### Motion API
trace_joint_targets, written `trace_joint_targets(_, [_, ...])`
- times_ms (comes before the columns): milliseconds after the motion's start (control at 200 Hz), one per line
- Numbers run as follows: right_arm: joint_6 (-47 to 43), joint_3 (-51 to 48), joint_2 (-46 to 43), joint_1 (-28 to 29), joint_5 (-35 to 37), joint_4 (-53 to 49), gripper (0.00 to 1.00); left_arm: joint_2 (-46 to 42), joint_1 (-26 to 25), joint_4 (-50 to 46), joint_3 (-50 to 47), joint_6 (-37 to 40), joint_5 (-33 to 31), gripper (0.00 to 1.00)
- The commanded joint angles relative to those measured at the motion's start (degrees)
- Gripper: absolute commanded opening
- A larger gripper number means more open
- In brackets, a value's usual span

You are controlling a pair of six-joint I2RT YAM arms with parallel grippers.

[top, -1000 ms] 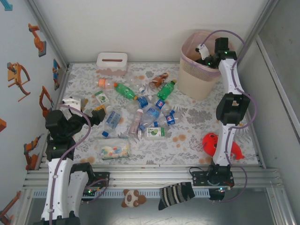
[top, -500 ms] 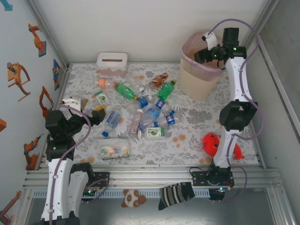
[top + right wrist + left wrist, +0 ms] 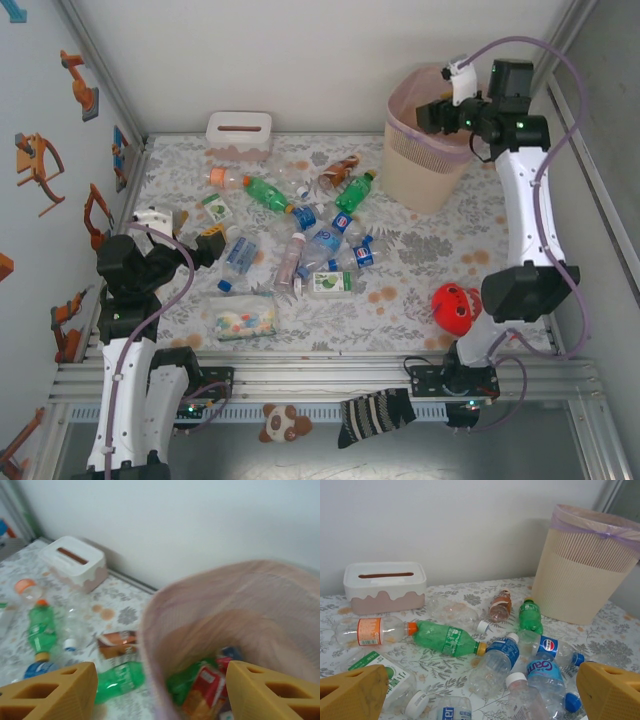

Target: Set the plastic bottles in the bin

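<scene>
Several plastic bottles lie in a heap mid-table: a green one (image 3: 268, 193), another green one (image 3: 355, 190), a brown one (image 3: 338, 172) and clear blue-labelled ones (image 3: 325, 236). The left wrist view shows the same heap, with a green bottle (image 3: 447, 639) and a blue-labelled one (image 3: 500, 662). My left gripper (image 3: 185, 236) hangs open at the table's left, short of the heap, its jaws empty. The bin (image 3: 425, 140) stands at the back right. Above its rim my right gripper (image 3: 452, 93) is open and empty. Inside the bin (image 3: 240, 605) lie green and red-labelled bottles (image 3: 205, 685).
A white tissue box (image 3: 238, 133) sits at the back left. A clear packet of coloured pieces (image 3: 240, 320) lies near the front, a red toy (image 3: 452, 305) at the front right beside the right arm. Clear bottles with green-white labels (image 3: 333, 282) lie among the others. Walls close both sides.
My right gripper has risen out of the bin's mouth and drawn back to the right, its arm stretching up. The left arm and the bottles on the table have not moved.
</scene>
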Motion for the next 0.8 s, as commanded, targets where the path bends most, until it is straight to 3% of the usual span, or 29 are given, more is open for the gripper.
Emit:
trace_joint_targets(0, [-3.95,-5.23,-4.88,4.04,-1.67,-0.12,0.68,-0.10,-0.13,0.91,1.28,-0.42,-0.09,0.96])
trace_joint_targets(461, [-18.97,-24.31,-13.66,23.34,1.36,-6.63,0.65,0.72,-0.13,1.53,1.10,-0.84,-0.23,0.96])
trace_joint_targets(796, [-27.14,-36.56,-11.08,38.85,7.93,-5.62,0.65,0.52,-0.13,1.71,0.82,-0.56,-0.73,0.96])
